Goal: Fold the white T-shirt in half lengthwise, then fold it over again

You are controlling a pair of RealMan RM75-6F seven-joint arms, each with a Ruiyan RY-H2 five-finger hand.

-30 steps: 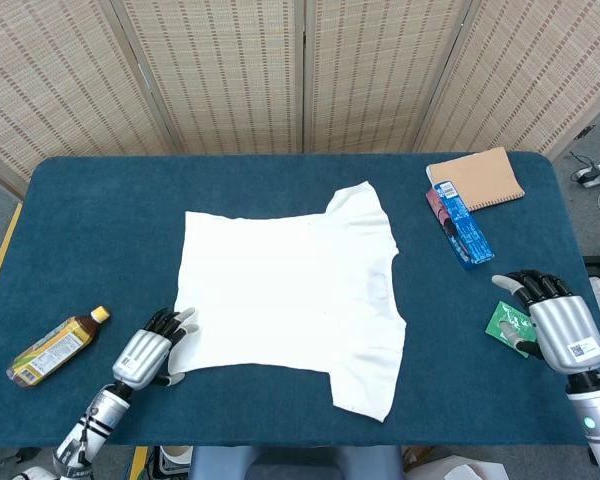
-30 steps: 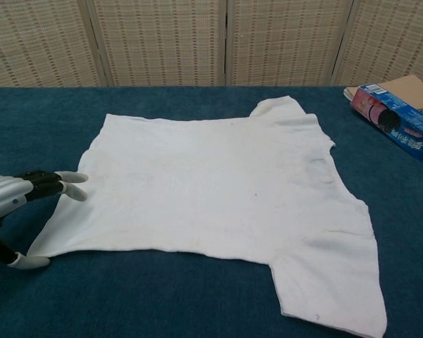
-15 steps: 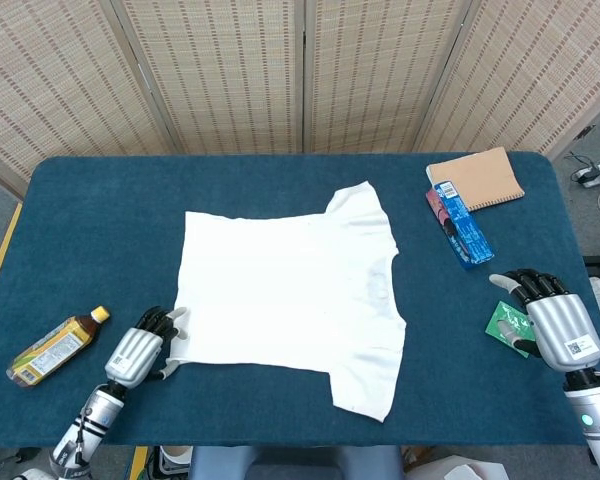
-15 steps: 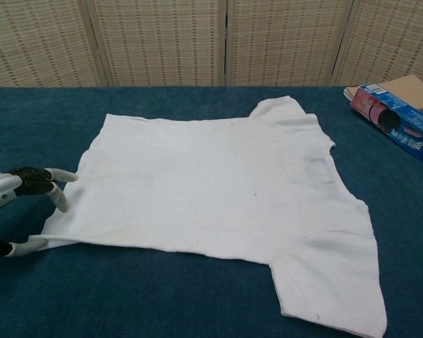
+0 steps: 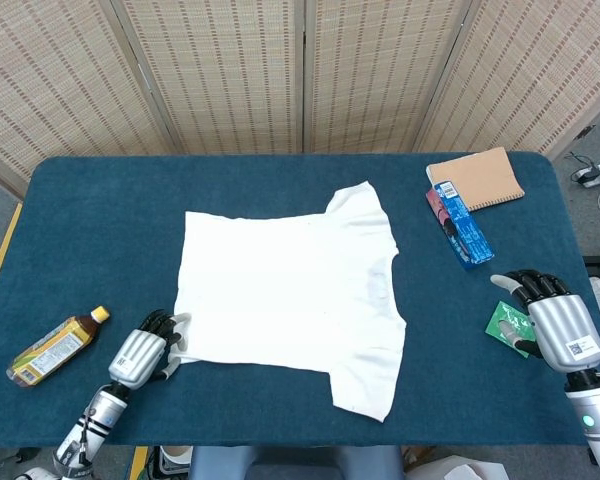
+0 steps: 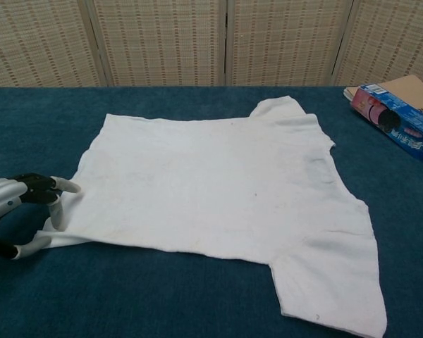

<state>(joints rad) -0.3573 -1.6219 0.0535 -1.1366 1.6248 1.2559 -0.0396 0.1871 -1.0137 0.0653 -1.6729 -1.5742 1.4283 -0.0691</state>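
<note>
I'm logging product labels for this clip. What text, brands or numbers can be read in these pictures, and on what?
No text can be read.
Bottle: label print too small and blurred.
Blue box: printing shows, but no words legible.
Green packet: pale marks, unreadable.
Right robot hand: small sticker on its back, too small to read.
Notebook and T-shirt: no lettering visible.

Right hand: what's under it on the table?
A small green packet lies flat beneath the right hand, partly showing past the fingers. The hand covers the packet's right side, so whether they touch cannot be told.
</note>
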